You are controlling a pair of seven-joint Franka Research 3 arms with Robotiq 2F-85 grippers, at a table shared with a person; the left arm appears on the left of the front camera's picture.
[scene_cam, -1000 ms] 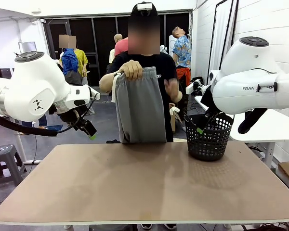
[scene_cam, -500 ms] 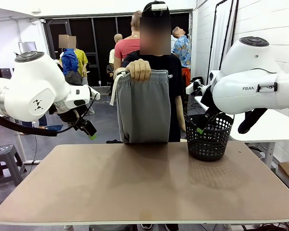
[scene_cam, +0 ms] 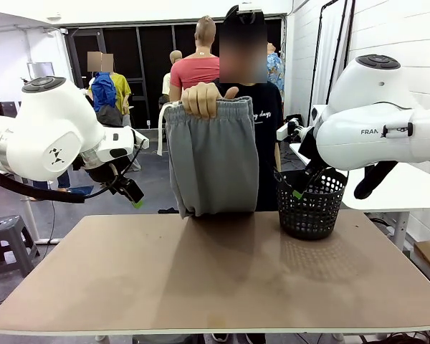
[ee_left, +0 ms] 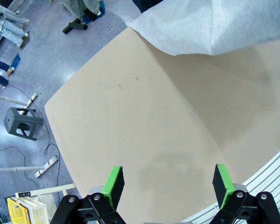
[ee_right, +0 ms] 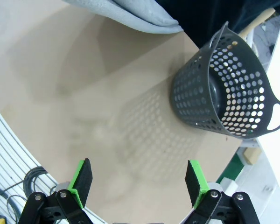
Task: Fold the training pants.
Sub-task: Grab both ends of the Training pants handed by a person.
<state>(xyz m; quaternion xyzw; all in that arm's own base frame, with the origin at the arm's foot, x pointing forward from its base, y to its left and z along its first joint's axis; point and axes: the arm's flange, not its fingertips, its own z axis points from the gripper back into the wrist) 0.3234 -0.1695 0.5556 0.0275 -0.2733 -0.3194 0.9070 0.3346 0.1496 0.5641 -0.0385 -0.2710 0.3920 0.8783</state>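
The light grey training pants [scene_cam: 213,158] hang by the waistband from a person's hand [scene_cam: 203,99] over the table's far edge, their lower end touching the tabletop. The same cloth shows at the top of the left wrist view [ee_left: 210,25] and the right wrist view [ee_right: 126,13]. My left gripper [scene_cam: 131,193] hovers above the table's left side, open and empty, well left of the pants; in its wrist view [ee_left: 168,182] the green pads stand wide apart. My right gripper [scene_cam: 301,185] hangs open beside the basket, empty in its wrist view [ee_right: 140,181].
A black mesh basket [scene_cam: 309,204] stands at the table's far right, also seen in the right wrist view [ee_right: 226,88]. The brown table [scene_cam: 215,279] stretches bare toward me. A grey stool [scene_cam: 6,240] stands on the floor at the left. Other people stand far behind.
The person has shifted slightly to the right and turned the pants wider toward me, raising the hand a little. Both arms have stayed still.
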